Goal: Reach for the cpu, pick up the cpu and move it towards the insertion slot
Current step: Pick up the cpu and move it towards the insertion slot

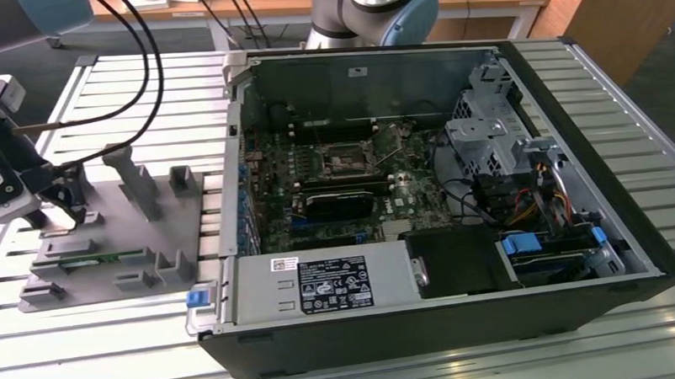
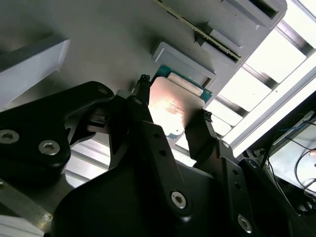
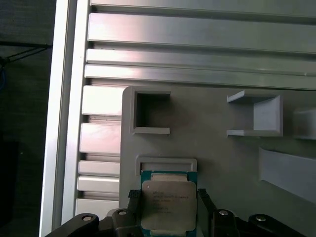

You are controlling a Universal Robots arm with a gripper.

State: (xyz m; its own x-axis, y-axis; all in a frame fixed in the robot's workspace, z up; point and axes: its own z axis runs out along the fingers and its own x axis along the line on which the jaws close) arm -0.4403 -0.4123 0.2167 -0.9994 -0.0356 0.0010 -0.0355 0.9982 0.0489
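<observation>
Gripper point(image 2: 174, 100): fingers set against two opposite edges of the chip point(image 3: 169, 205), pinching it. Chip sits at the edge of the grey fixture point(image 1: 131, 247), on the bench point(image 1: 96, 350). Socket point(image 1: 345, 161) lies well apart, inside the computer case point(image 1: 606, 155).

Even exterior light; blown-out glare on table slats point(image 2: 247, 89) and the cpu point(image 2: 173, 106) in the second wrist view
</observation>
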